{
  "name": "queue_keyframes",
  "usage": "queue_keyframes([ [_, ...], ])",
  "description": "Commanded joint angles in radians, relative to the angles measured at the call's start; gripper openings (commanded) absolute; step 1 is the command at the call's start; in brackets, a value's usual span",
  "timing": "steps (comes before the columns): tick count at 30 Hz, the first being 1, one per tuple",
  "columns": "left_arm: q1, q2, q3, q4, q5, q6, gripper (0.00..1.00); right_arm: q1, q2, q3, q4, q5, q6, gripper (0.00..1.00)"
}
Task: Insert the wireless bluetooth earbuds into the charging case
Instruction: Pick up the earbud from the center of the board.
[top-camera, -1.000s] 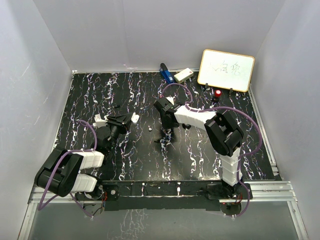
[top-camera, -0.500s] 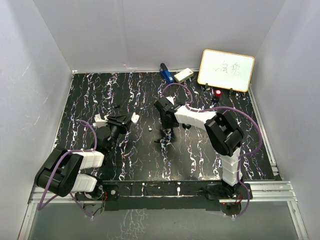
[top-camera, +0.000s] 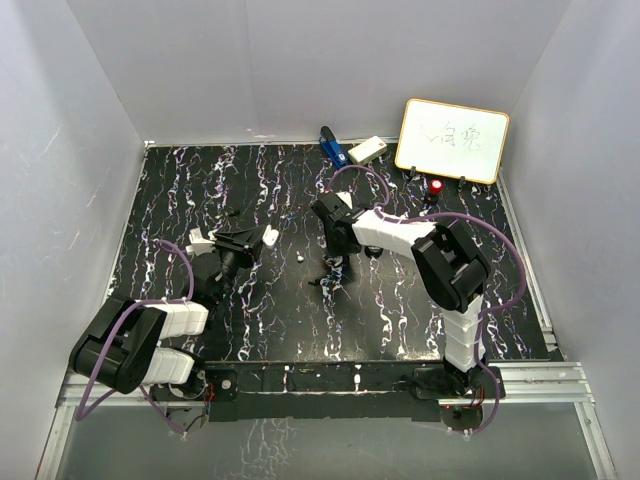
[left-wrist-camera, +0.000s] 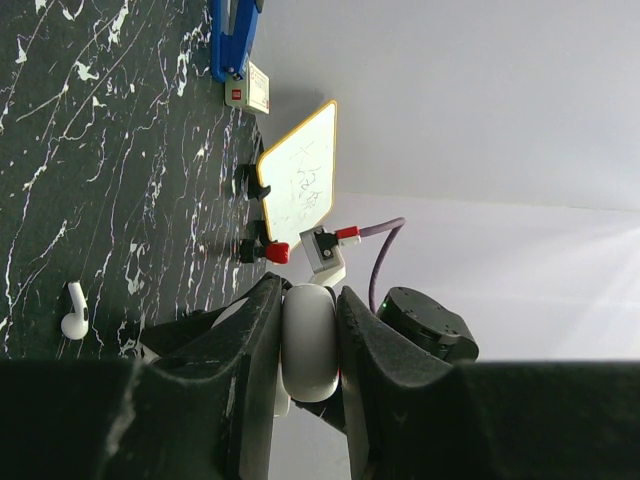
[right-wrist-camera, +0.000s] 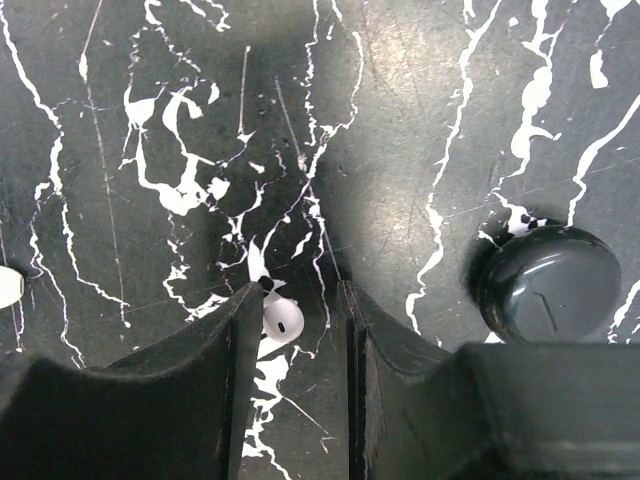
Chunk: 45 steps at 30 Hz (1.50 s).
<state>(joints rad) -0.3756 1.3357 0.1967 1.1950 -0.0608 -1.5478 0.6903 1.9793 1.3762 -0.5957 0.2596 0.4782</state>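
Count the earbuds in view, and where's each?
2. One earbud lies on the table between the right fingers; the other lies loose nearby, to their left. No sign of more.

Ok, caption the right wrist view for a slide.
Right gripper, jaws apart, straddles a white earbud lying on the marbled table; a black round knob sits nearby.
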Motion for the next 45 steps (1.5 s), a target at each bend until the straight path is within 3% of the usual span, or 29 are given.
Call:
queue_keyframes([
  [1,0.004,-0.009,0.025,0.017,0.012,0.006,0.00,-0.019,-0.018,-0.028,-0.018,0.028,-0.001,0.33],
  [38,0.004,-0.006,0.027,0.017,0.018,0.008,0.00,-0.021,-0.062,-0.047,-0.003,-0.006,-0.003,0.33],
  [42,0.004,-0.001,0.024,0.019,0.019,0.007,0.00,-0.019,-0.070,-0.049,0.007,-0.022,-0.013,0.41],
  [45,0.004,0.000,0.026,0.019,0.019,0.008,0.00,-0.013,-0.070,-0.050,0.015,-0.026,-0.028,0.52],
])
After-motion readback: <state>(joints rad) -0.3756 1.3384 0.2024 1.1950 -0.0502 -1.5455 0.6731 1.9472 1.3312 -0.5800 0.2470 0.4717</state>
